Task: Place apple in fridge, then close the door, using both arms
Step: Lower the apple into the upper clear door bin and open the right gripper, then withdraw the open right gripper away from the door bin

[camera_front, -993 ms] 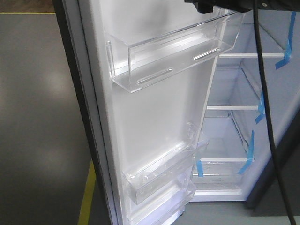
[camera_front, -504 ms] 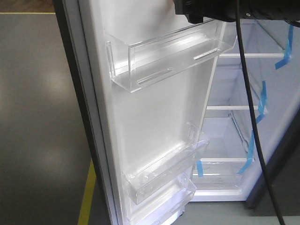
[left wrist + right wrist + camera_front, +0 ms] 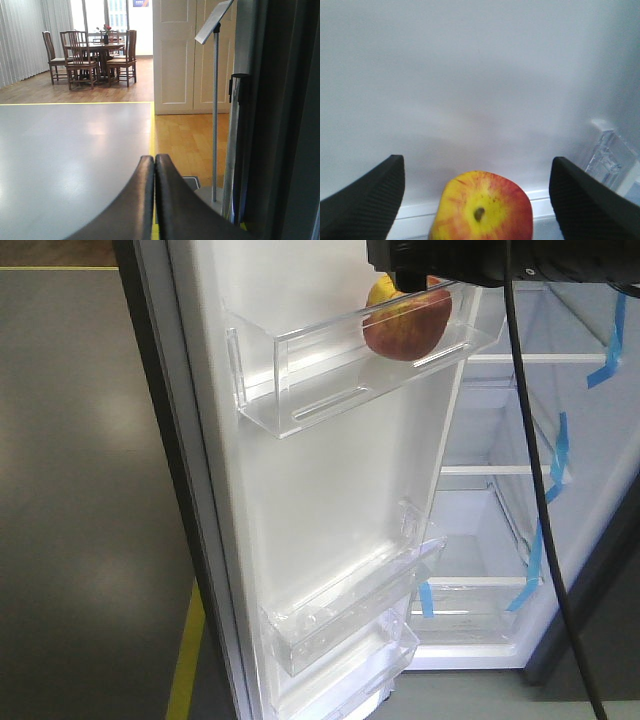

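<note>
The apple (image 3: 406, 322), red with yellow patches, lies in the upper clear bin (image 3: 300, 375) of the open fridge door (image 3: 320, 500). The right arm's black end (image 3: 470, 258) hangs just above it. In the right wrist view the apple (image 3: 481, 207) sits between the wide-open fingers (image 3: 370, 197) without touching them; the right gripper (image 3: 477, 172) is open. The left gripper (image 3: 154, 160) is shut and empty, pointing level across the grey floor. The fridge's white inside (image 3: 500, 520) shows shelves with blue tape.
Lower clear door bins (image 3: 340, 625) jut from the door's lining. A black cable (image 3: 535, 470) hangs across the fridge opening. In the left wrist view a chrome stanchion post (image 3: 215, 110) stands beside the dark fridge side (image 3: 280, 120), with a yellow floor line (image 3: 152, 125).
The apple has appeared in the upper door bin; it was not seen there before. The right arm's end moved left over the bin and now holds still.
</note>
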